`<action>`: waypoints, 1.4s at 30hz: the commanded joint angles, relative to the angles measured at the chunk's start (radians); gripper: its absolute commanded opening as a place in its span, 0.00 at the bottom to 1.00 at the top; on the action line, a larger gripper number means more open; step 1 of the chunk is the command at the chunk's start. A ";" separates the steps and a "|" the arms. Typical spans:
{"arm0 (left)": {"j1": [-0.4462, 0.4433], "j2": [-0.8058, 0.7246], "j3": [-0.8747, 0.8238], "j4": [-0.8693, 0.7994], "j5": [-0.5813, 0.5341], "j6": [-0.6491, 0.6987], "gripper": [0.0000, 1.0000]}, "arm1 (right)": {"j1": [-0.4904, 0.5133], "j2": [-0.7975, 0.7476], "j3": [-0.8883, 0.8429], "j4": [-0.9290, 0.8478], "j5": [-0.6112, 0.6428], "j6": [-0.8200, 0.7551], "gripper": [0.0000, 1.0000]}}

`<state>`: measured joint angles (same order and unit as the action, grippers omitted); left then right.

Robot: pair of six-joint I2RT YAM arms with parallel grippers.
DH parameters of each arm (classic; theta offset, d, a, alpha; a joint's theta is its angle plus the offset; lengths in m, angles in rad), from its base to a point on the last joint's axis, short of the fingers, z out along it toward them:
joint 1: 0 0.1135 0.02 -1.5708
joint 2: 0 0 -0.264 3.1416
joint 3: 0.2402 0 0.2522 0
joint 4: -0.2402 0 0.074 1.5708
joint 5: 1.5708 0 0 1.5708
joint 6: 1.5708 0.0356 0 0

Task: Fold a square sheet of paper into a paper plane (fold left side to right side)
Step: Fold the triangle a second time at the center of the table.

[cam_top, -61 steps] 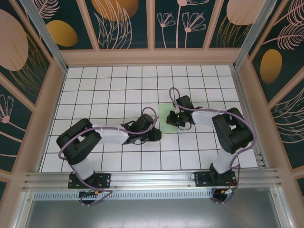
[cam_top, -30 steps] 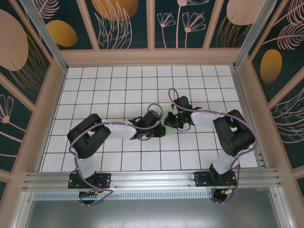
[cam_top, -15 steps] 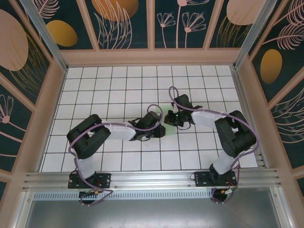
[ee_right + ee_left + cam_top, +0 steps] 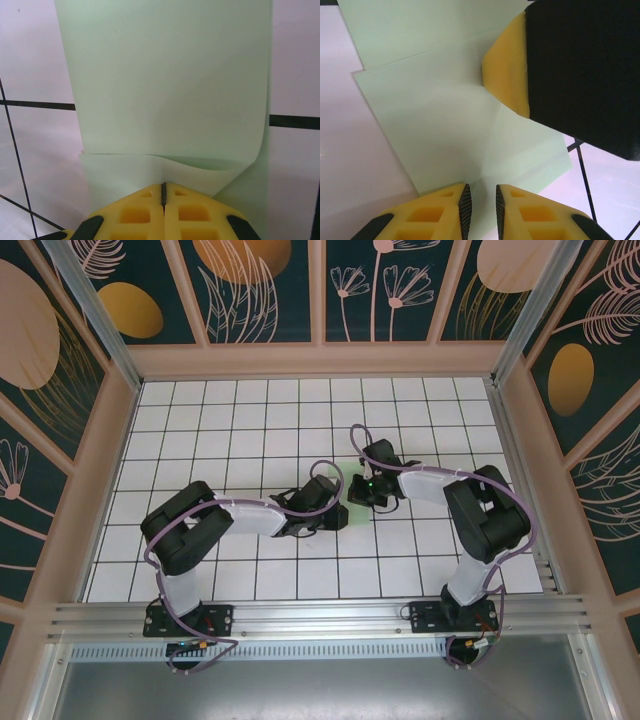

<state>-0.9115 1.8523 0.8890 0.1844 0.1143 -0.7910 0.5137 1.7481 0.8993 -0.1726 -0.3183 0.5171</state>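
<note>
Presently listed, item one: square sheet of thin pale mint-green paper [image 4: 445,125], lying on the white tiled table surface with black grid lines [image 4: 610,190] and doubled over, one layer resting on another with the edges slightly out of line. Item two: left gripper [image 4: 480,202], yellow fingers with black ribbed pads. The jaws stand narrowly apart with a slim gap between the pads. The sheet's near edge lies right at their tips and the rest spreads away ahead of them; whether any paper sits inside the gap cannot be told. Ahead and to the right of these jaws, a yellow-tipped black finger [image 4: 505,75] of the other arm rests against the upper layer, at a faint crease. Item three: right gripper [image 4: 163,192], same yellow build, jaws pressed together with no gap. A lifted, wavy edge of the sheet [image 4: 165,90] runs into their tips and looks pinched there. Beyond the tips the paper lies flat as a tall panel, and to their right its side curls upward in a soft bend. From above, the two grippers [image 4: 338,515] [image 4: 355,492] meet tip to tip near mid-table, with a sliver of green between them.
</note>
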 commanded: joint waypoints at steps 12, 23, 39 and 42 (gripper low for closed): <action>-0.001 0.053 -0.094 -0.195 -0.051 -0.017 0.26 | -0.078 0.004 0.010 -0.047 0.082 -0.051 0.00; -0.001 0.053 -0.102 -0.183 -0.046 -0.022 0.25 | -0.147 0.021 0.020 -0.030 0.088 -0.069 0.00; 0.006 -0.090 0.051 -0.207 -0.002 0.046 0.43 | -0.203 -0.135 0.002 0.000 0.086 -0.105 0.05; 0.031 -0.170 0.111 -0.246 -0.012 0.088 0.50 | -0.210 -0.235 -0.059 0.025 0.061 -0.088 0.16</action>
<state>-0.9047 1.7725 0.9306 0.0322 0.1150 -0.7567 0.3092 1.6161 0.8837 -0.1722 -0.2550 0.4274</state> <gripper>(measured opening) 0.487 0.137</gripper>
